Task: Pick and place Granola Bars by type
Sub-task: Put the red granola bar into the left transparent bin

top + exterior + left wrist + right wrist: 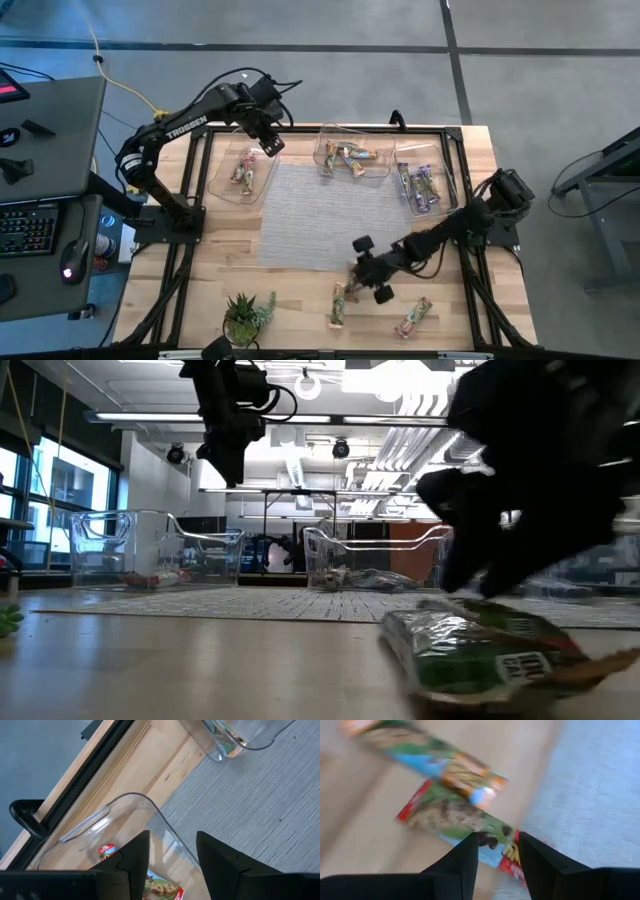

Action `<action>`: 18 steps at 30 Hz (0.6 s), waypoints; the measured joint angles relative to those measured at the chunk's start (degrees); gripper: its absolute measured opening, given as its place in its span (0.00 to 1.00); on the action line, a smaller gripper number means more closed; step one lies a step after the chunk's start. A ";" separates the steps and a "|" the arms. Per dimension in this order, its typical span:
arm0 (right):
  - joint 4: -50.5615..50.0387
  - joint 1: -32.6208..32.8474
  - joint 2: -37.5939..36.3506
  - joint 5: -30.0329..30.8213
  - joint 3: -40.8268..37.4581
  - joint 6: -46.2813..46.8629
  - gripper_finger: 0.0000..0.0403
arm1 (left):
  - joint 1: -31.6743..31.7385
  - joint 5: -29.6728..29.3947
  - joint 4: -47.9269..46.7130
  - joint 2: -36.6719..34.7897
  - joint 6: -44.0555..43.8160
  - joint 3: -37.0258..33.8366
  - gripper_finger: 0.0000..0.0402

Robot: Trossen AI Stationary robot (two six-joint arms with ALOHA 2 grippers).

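Two bars lie on the wood at the near edge: a red-edged bar [455, 822] with a green-orange bar [432, 760] beside it, seen together as a pair of bars [338, 303]. Another bar [413, 318] lies alone to the right. My right gripper [498, 851] [358, 272] is open, low over the red-edged bar's end. My left gripper [172, 855] [270, 140] is open, high over the left tub [243, 172], which holds red bars [106, 852]. The middle tub [350, 155] holds green-orange bars, the right tub [425, 185] purple ones. My right gripper's open fingers [467, 857] slant down from the table's right and stand on either side of one end of the red-edged bar [492, 840], which lies flat on the wood. Whether they touch it I cannot tell.
A grey mat [320, 215] covers the table's middle, in front of the three clear tubs along the far side. A small potted plant [245, 315] stands at the near edge, left of the bars. A black frame rail [460, 170] runs round the table.
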 joint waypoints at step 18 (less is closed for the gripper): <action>6.20 -6.59 0.00 -8.68 3.15 -12.48 0.31 | 0.00 1.50 -0.36 0.02 0.20 0.00 0.39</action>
